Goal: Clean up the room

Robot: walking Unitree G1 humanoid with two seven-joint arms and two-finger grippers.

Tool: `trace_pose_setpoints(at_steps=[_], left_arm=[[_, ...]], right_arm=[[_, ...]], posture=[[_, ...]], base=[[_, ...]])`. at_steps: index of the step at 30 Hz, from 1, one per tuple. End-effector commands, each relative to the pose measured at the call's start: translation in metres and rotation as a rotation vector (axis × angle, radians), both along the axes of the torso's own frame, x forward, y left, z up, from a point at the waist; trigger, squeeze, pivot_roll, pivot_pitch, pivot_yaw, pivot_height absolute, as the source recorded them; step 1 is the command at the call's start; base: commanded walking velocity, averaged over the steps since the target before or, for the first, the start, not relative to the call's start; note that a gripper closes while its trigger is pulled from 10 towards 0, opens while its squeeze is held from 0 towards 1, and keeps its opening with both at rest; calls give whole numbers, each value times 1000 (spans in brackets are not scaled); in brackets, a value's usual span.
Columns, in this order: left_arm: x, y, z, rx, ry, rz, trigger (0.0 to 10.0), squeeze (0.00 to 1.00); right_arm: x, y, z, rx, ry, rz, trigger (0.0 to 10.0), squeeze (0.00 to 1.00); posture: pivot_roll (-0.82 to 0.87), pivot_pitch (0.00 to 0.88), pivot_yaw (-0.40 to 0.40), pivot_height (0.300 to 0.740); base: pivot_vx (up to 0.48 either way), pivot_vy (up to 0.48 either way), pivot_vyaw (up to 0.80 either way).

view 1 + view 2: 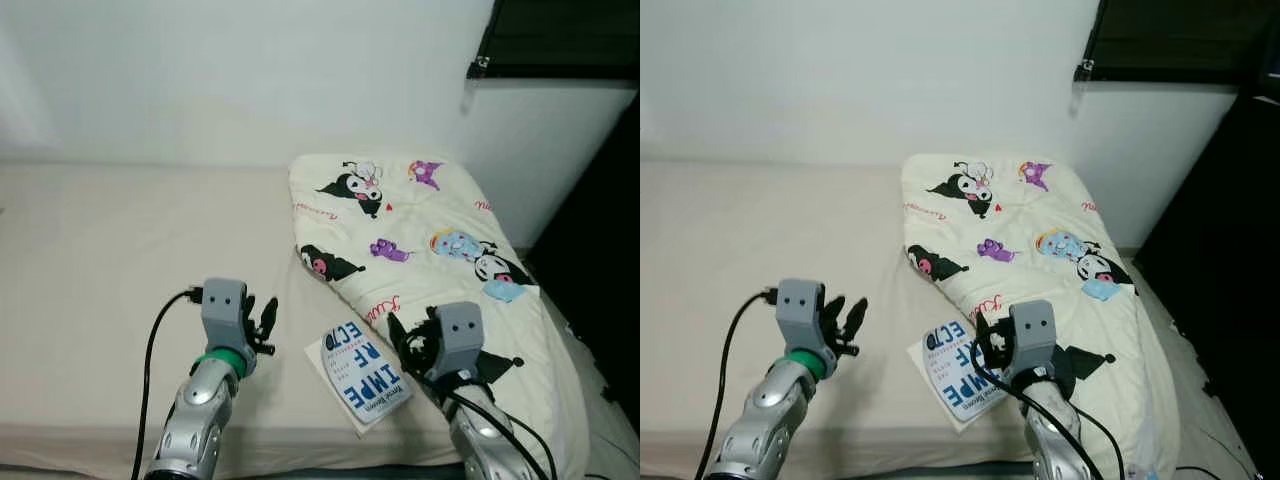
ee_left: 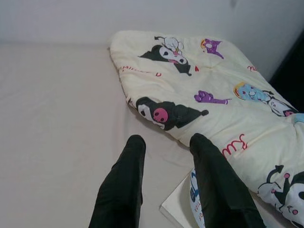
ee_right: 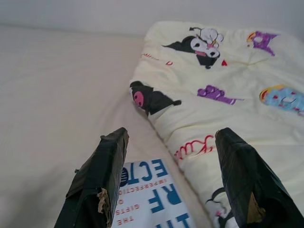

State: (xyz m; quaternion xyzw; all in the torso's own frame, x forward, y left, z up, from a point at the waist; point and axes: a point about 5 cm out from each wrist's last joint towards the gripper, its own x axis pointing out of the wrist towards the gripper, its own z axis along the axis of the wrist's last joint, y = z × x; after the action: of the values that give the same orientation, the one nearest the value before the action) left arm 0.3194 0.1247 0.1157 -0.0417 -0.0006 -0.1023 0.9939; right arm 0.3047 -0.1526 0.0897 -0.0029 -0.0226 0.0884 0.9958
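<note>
I stand at the foot edge of the bed [image 1: 100, 260], both arms raised over the beige sheet, and the thing I judge most ready for tidying is the book [image 1: 362, 377], a white-and-blue paperback lying flat on the sheet near the front edge, its far corner tucked against the lower hem of the cartoon-print quilt [image 1: 430, 230]. My right pincer [image 1: 398, 335] is the nearer one: the book sits to the left of it, at roughly nine o'clock from the wrist, with the fingers spread wide apart and holding nothing. My left pincer [image 1: 262, 325] hovers over bare sheet with the book off at about three o'clock; its two fingers are also parted and empty, though by less. The book's long axis runs on a diagonal, from about ten o'clock at the far end to four o'clock at the near end (so not square to my right fingers). My guess is that the coming move turns on that skew: the right wrist would need to rotate so the fingers straddle the short width, then descend onto it.
</note>
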Motion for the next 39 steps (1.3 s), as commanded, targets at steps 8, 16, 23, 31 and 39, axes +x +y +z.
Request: trace_pose_setpoints(at_steps=[8, 16, 23, 31, 39], left_arm=[[-6, 4, -7, 42, 23, 2, 10000, 0], [-8, 2, -6, 56, 19, -4, 10000, 0], [-7, 3, -5, 68, 16, -14, 10000, 0], [-6, 2, -3, 73, 13, -20, 10000, 0], [-6, -1, -3, 84, 15, -41, 10000, 0]], right_arm=[[-7, 4, -14, -7, 36, -10, 10000, 0], [-5, 1, -15, -14, 35, -20, 10000, 0], [-3, 0, -15, -13, 32, -35, 10000, 0], [-4, 0, -16, -11, 33, -40, 10000, 0], [-4, -3, -17, -3, 27, -64, 10000, 0]], posture=[[-153, 101, 59, 705], [-149, 102, 64, 665], [-146, 101, 69, 635], [-149, 98, 74, 610], [-149, 99, 89, 596]], base=[[0, 0, 0], [0, 0, 0], [0, 0, 0], [0, 0, 0], [0, 0, 0]])
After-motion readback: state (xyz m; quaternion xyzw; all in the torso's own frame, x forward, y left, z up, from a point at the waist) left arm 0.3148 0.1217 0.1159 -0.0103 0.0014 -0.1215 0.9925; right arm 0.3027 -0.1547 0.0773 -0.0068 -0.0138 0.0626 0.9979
